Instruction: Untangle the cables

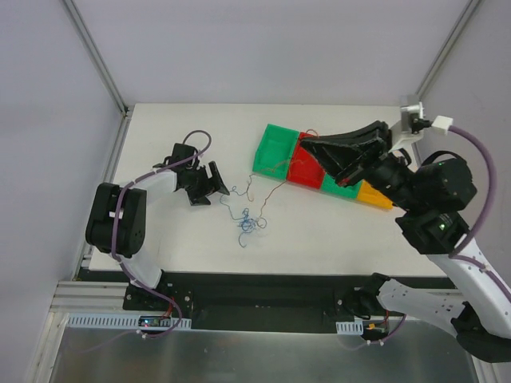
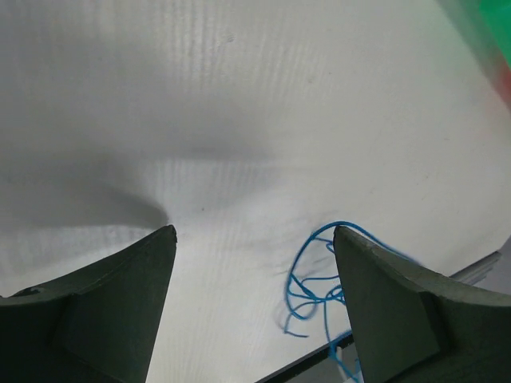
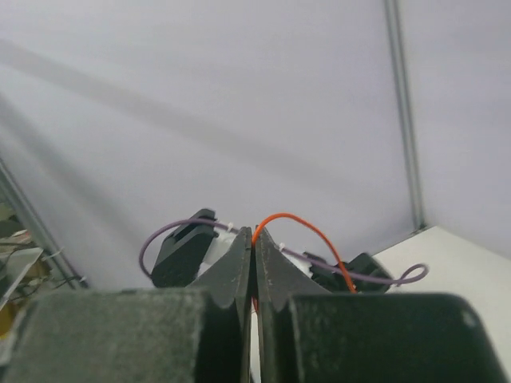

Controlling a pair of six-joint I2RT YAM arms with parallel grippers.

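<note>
The cables lie near the middle of the white table (image 1: 184,136). A blue strand forms a small wavy knot (image 1: 249,222), also seen in the left wrist view (image 2: 319,279) beside my right-hand finger. A thin orange-red strand (image 1: 277,188) rises from the knot up to my right gripper (image 1: 303,144). In the right wrist view that gripper (image 3: 255,235) is shut on the orange-red strand (image 3: 307,227), which arcs out of the tips. My left gripper (image 1: 219,183) is open and empty just left of the knot, its jaws wide apart (image 2: 254,231).
A row of small bins runs diagonally under the right arm: green (image 1: 275,149), red (image 1: 306,169), green (image 1: 339,189), orange (image 1: 374,198). The table's front edge (image 1: 263,273) is close below the knot. Walls enclose the table at back and sides.
</note>
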